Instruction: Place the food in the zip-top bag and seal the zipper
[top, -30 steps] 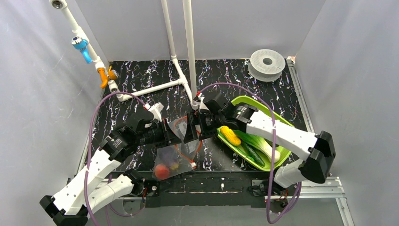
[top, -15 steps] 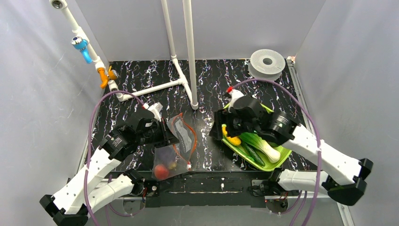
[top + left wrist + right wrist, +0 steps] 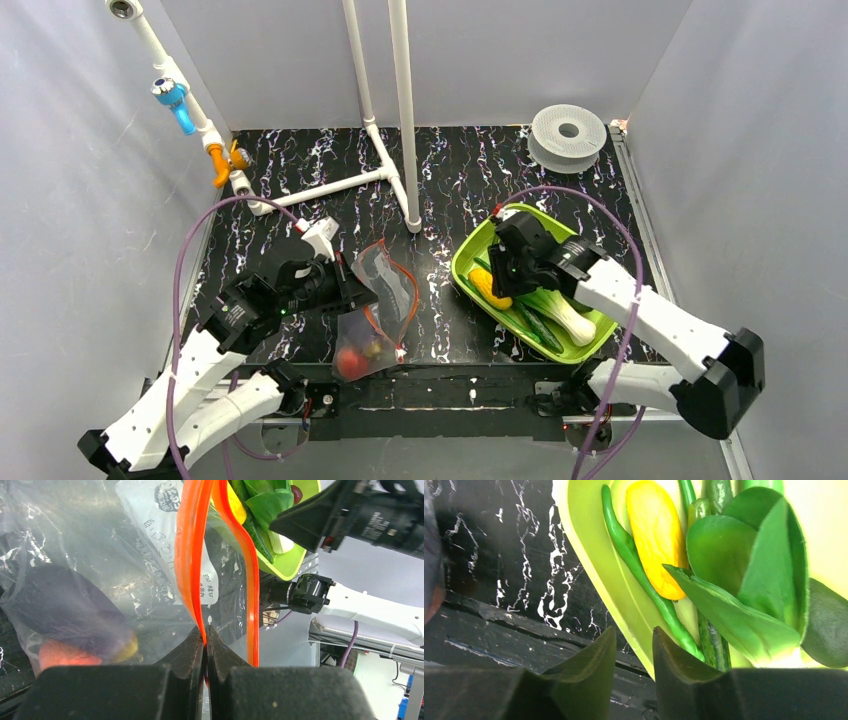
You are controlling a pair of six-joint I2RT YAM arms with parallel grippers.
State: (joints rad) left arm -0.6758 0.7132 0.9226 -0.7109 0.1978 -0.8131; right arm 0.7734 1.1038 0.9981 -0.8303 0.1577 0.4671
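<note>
I read this as roughly half done: the eggplant (image 3: 60, 610), tomato (image 3: 60, 655) and a yellow piece (image 3: 131, 647) sit inside the zip-top bag (image 3: 375, 300), while a yellow vegetable (image 3: 656, 535), leafy green (image 3: 744, 565) and long green bean (image 3: 634, 565) lie in the tray (image 3: 470, 255) at 3 o'clock from it. My left gripper (image 3: 206, 630) is pinched tight on the zipper (image 3: 192, 555), and the mouth is unsealed. My right gripper (image 3: 634, 640) is narrowly parted and holds nothing; the bean lies at 1 o'clock, just off its tips.

lime-green tray (image 3: 475, 250) on black marbled table (image 3: 300, 160); white pipe frame (image 3: 400, 100) and grey spool (image 3: 568, 135) behind.
</note>
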